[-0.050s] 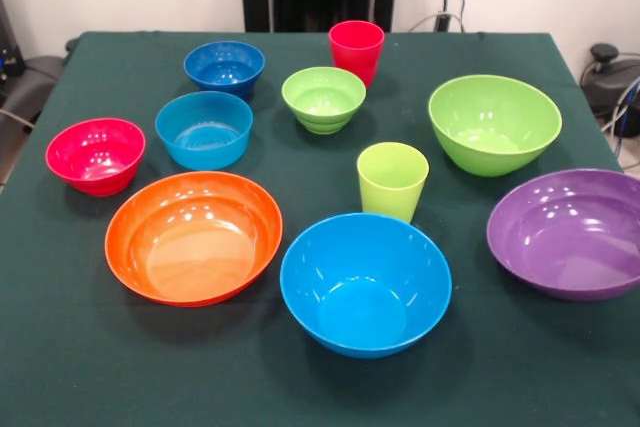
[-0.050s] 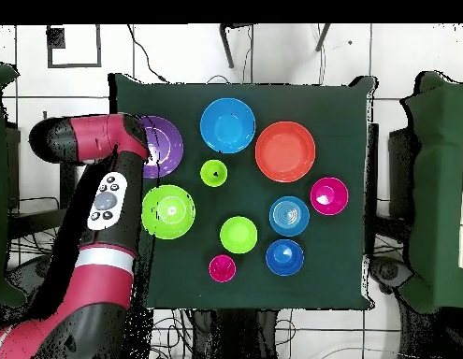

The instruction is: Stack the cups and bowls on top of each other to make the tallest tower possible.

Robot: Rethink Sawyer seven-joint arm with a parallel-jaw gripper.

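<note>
On the green table (image 1: 60, 367) nothing's stacked, all ten pieces sit apart; red cup (image 1: 356, 48) at the back, lime cup (image 1: 391, 180) mid-table just behind the big light blue bowl (image 1: 365, 283); purple bowl (image 1: 570, 232) sits partly under the arm (image 2: 111, 201) from overhead; gripper's hidden, so can't tell about its fingers.

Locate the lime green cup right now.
Front view: the lime green cup stands upright right of centre, just behind the large light blue bowl, with the large lime green bowl behind-right.
</note>
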